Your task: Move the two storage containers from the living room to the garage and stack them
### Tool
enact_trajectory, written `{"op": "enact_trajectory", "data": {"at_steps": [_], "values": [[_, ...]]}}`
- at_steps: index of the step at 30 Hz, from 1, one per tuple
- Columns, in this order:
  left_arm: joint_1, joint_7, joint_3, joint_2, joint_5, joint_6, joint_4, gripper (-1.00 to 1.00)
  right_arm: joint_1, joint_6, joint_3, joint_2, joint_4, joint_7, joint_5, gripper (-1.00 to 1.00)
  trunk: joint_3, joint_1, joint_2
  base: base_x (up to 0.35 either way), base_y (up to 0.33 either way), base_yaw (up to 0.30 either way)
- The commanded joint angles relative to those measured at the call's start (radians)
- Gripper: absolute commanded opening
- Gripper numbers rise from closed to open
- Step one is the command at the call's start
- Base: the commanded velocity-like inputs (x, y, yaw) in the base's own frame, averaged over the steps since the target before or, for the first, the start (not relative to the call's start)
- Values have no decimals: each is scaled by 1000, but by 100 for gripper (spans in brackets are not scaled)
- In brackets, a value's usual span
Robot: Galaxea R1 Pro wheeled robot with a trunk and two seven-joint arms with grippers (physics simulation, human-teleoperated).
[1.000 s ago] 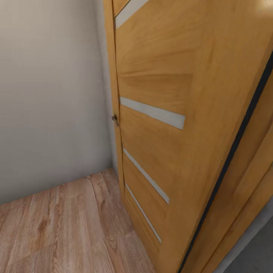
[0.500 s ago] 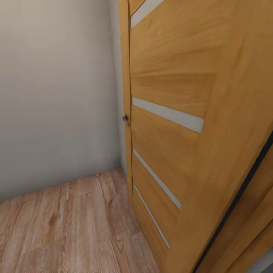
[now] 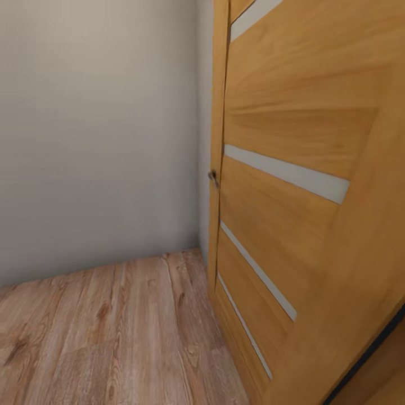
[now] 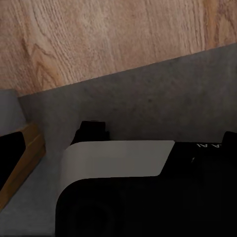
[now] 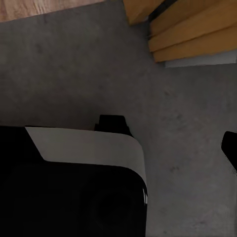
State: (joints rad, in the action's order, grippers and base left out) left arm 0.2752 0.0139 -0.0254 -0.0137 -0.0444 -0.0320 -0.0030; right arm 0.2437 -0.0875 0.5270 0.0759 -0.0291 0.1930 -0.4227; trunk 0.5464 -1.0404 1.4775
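Head view, right half of the frame: a honey-coloured wooden door [image 3: 292, 140] with pale horizontal glass strips [image 3: 284, 173], standing at an angle, a small dark handle [image 3: 213, 176] at its left edge. At the left is a plain beige wall [image 3: 95, 135]; along the bottom left runs light wood-plank floor [image 3: 112, 332].

Left wrist view: dark robot body with a pale panel [image 4: 118, 160] takes up the lower frame over dark grey concrete floor [image 4: 148, 103]; planks meet the concrete along a slanted line across the upper frame, and a wooden frame edge [image 4: 24, 158] sits at the left.

Right wrist view: concrete again, with wooden door-frame pieces [image 5: 187, 29] at the upper right.

I cannot tell whether either pincer is open or closed. The storage containers are not visible.
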Motion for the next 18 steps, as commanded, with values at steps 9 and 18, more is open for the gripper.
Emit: {"op": "enact_trajectory", "data": {"at_steps": [9,18], "values": [[1,1,-2,1,-5,-3,1,100,0,-6,8,1,-3,0,-9,100,1,0,1,0,0,269],[1,1,-2,1,-5,-4,1,100,1,-6,8,1,-3,1,-10,100,1,0,1,0,0,269]]}}
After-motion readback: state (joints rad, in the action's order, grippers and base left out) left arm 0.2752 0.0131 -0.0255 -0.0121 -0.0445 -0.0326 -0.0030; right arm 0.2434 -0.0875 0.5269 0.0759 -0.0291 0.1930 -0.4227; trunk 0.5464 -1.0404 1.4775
